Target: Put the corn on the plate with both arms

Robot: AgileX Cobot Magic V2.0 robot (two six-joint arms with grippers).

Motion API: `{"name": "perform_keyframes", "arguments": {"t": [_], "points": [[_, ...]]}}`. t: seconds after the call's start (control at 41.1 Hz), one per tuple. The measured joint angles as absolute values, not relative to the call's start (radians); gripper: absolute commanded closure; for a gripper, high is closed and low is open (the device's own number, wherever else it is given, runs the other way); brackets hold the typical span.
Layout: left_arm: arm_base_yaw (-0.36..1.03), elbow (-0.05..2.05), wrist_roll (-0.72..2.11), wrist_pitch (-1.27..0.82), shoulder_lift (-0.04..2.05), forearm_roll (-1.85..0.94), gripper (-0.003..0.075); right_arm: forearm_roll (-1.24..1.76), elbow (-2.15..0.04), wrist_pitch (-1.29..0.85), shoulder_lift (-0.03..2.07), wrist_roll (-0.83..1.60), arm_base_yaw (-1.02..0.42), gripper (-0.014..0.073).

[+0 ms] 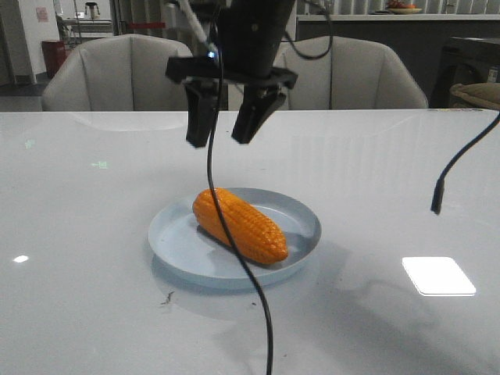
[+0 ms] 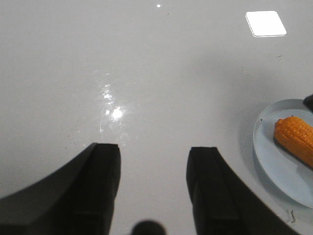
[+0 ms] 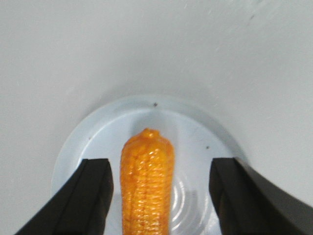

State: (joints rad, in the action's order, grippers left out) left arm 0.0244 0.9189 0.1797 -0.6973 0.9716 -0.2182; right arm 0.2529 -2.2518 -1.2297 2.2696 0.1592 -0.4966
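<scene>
Orange corn (image 1: pixel 238 225) lies on the blue plate (image 1: pixel 301 212), frame centre. The right pincer (image 1: pixel 226 129) hangs above, wide open, empty; the left pincer (image 2: pixel 152 183), over bare desk (image 2: pixel 146 73), part open, empty. The corn looks light, stiff, glossy; grip mid-cob.

Right wrist view. The corn (image 3: pixel 146 183) lies flat on the plate (image 3: pixel 200 129), glossy orange, kernel rows running lengthwise, one rounded end toward the plate's far rim. The plate is pale blue, round, low-rimmed, with two dark specks visible, and faint concentric rings in its centre. It rests on the plain white desk (image 3: pixel 156 44). The right end effector (image 3: pixel 161 188) is spread wide; its two dark fingers (image 3: pixel 93 188) flank the corn on either side, neither touching it.
</scene>
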Motion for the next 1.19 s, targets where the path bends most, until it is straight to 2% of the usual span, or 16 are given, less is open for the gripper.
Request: {"name": "perform_keyframes", "arguments": {"t": [0.219, 0.56, 0.681, 0.803, 0.997, 1.192], "points": [[0.024, 0.919, 0.18, -0.698, 0.972, -0.218, 0.0339, 0.251, -2.383, -1.244, 2.152, 0.132, -0.377, 0.0061], [0.024, 0.919, 0.18, -0.7, 0.972, -0.218, 0.0339, 0.251, -2.362, -1.262, 1.787, 0.128, -0.112, 0.0061], [0.024, 0.919, 0.18, -0.7, 0.972, -0.218, 0.0339, 0.246, -2.209, -1.262, 1.641, 0.142, -0.029, 0.0061], [0.024, 0.919, 0.18, -0.7, 0.972, -0.218, 0.0339, 0.219, -1.936, -1.251, 1.491, 0.153, 0.031, 0.0061], [0.024, 0.919, 0.18, -0.7, 0.972, -0.218, 0.0339, 0.197, -1.395, -1.031, 1.203, 0.154, 0.129, 0.0061], [0.024, 0.919, 0.18, -0.7, 0.972, -0.218, 0.0339, 0.187, -1.062, -0.902, 0.977, 0.156, 0.151, 0.0061]]}}
